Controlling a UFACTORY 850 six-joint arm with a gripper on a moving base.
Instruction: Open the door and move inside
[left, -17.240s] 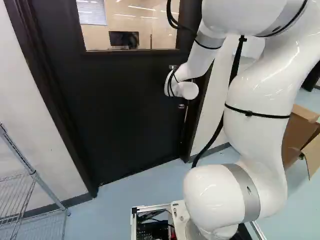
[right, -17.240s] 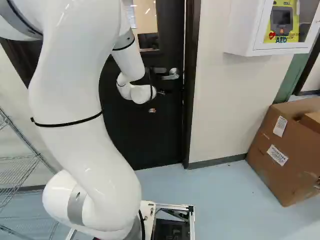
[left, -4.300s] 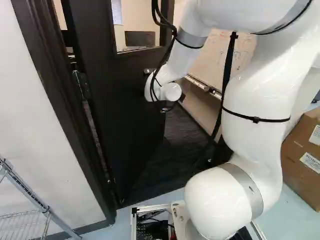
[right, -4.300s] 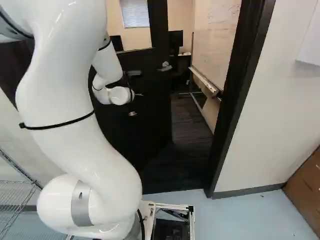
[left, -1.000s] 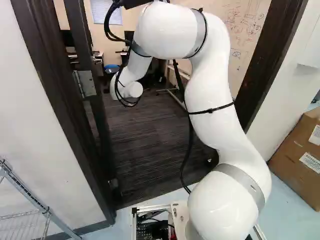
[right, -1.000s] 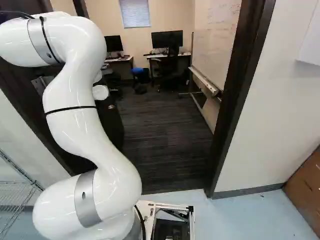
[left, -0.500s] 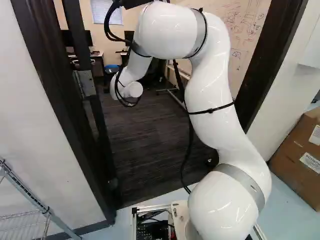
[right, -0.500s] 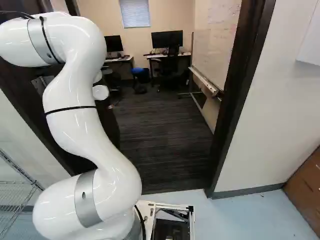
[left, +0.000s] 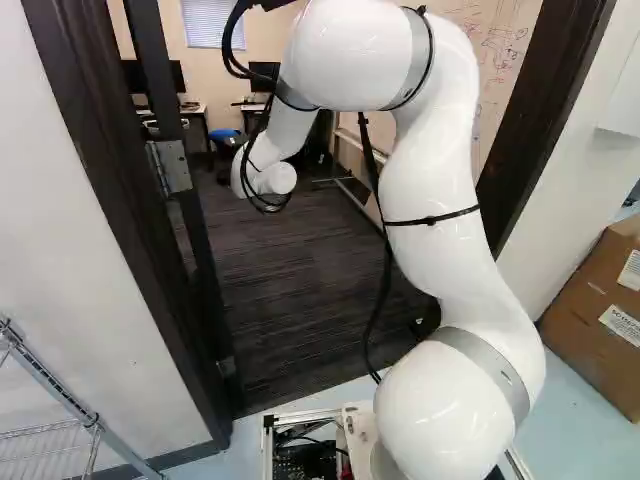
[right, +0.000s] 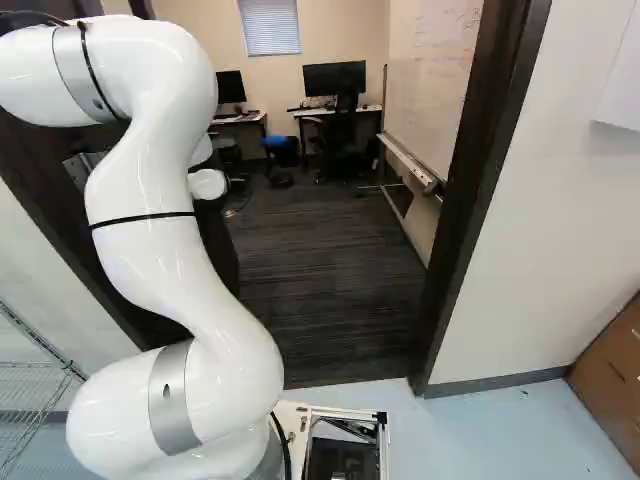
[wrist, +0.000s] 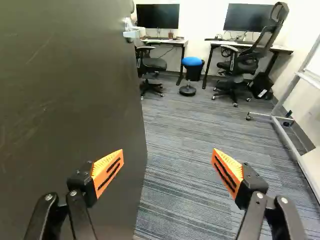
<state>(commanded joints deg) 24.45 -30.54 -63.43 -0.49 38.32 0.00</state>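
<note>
The door (left: 155, 70) stands swung inward at the left of the left base view, its long axis upright, its face running from the hinge (left: 172, 167) away into the room. In the wrist view its free edge rises ahead, between the widely spread fingers of the gripper (wrist: 167, 157); the handle (wrist: 133, 33) sits near that edge. Carpet (right: 320, 290) fills the doorway centrally in the right base view, reaching the door frame (right: 470, 220) right of centre and desks (right: 345, 110) upper centre.
</note>
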